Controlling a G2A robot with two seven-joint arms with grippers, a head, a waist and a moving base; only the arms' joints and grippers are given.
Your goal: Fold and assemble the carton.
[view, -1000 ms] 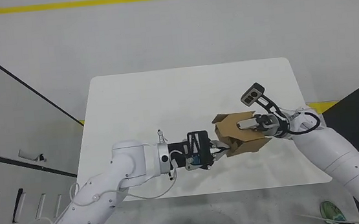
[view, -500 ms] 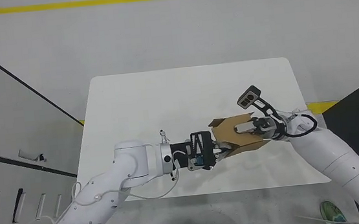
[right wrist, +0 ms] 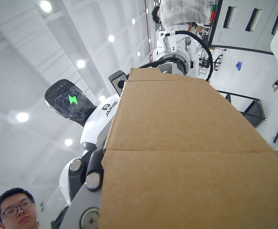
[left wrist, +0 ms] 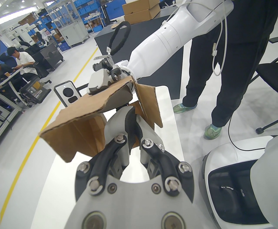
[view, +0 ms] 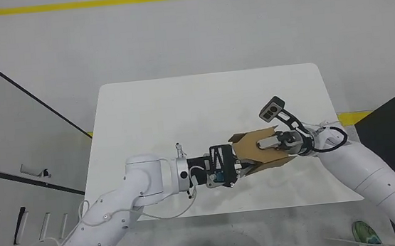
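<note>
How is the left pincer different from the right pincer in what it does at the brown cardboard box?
The left pincer grips nothing; its shut fingers reach into the brown cardboard carton's open end, under its top panel. The right pincer clamps that top panel, one finger above and one below. The left pincer comes in from one side and the right pincer from the opposite side. Both are shut, but only the right one holds the carton.

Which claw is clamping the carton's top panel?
The right claw: one finger lies on the upper panel of the carton, the other beneath it. The left claw sits lower, at the open end.
</note>
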